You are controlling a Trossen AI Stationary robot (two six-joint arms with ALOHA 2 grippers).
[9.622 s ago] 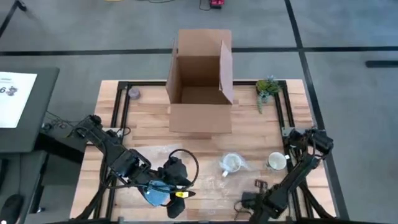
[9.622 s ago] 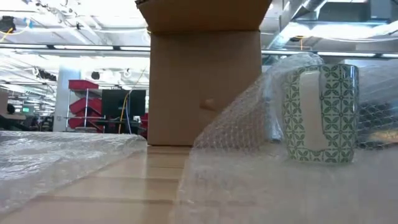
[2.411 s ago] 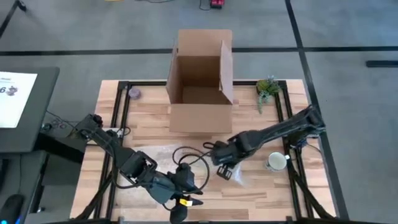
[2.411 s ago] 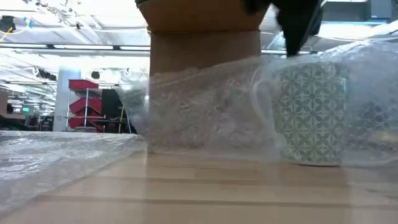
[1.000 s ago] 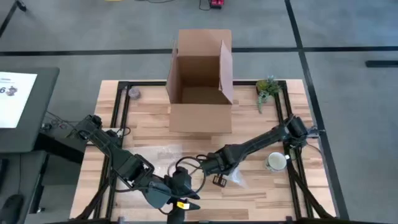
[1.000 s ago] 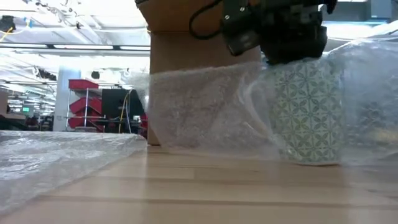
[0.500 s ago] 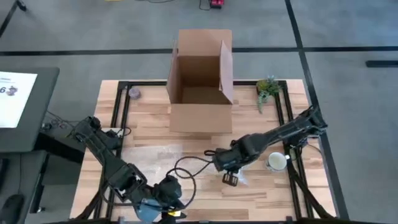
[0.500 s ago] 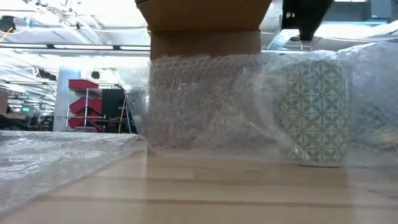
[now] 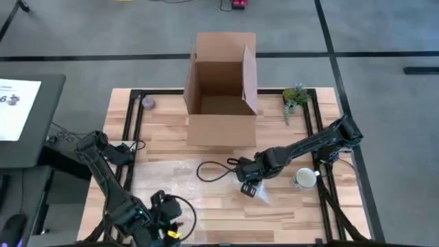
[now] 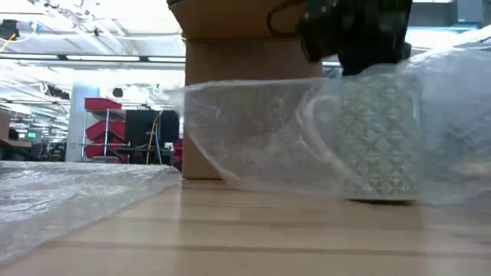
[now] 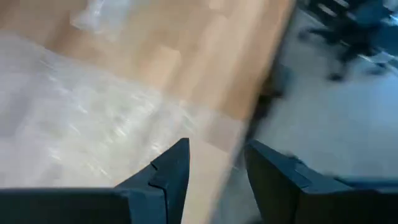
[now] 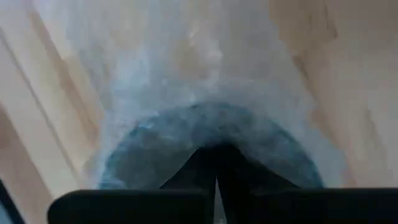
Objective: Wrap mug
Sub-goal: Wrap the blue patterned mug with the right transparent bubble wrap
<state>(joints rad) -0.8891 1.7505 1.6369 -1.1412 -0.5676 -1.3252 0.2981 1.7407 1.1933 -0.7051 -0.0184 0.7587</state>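
High camera: overhead, straight down, whole table (image 9: 171,147) in frame. Low camera: at tabletop level, very close to the wrapped mug (image 10: 380,138), facing the far cardboard box (image 10: 252,100), which the overhead also shows. Wrist cameras look down at close range.

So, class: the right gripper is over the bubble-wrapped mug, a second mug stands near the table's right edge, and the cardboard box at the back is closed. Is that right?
Not quite. The cardboard box is open, as the high view shows. The right gripper is over the bubble-wrapped mug, and the second mug stands near the table's right edge.
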